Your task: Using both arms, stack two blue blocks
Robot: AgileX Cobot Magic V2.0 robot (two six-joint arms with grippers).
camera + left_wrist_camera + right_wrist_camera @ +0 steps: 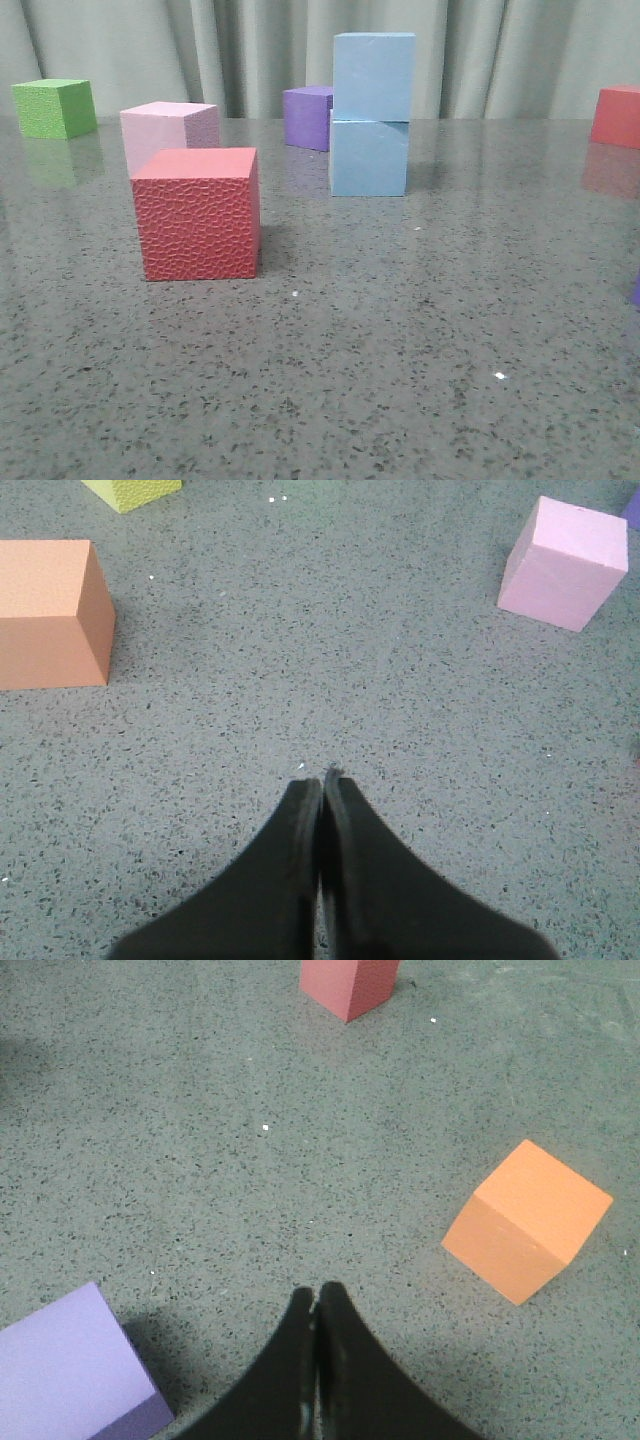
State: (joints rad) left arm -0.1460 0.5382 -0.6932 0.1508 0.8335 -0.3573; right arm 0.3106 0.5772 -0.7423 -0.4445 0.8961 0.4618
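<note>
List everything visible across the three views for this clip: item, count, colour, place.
blue blocks: 2, pale blue, stacked at table centre-rear
purple cubes: 2, purple, one behind the stack to its left, one at right edge
pink cube: 1, pale pink, behind the near red cube
red cubes: 2, red, one front-left, one at far right edge
green cube: 1, green, far left rear
orange cubes: 2, orange, one in left wrist view, one in right wrist view
table: 1, grey speckled
left gripper: black, shut, empty
right gripper: black, shut, empty

Grey-green curtain (200,50) behind speckled table (400,350)
</note>
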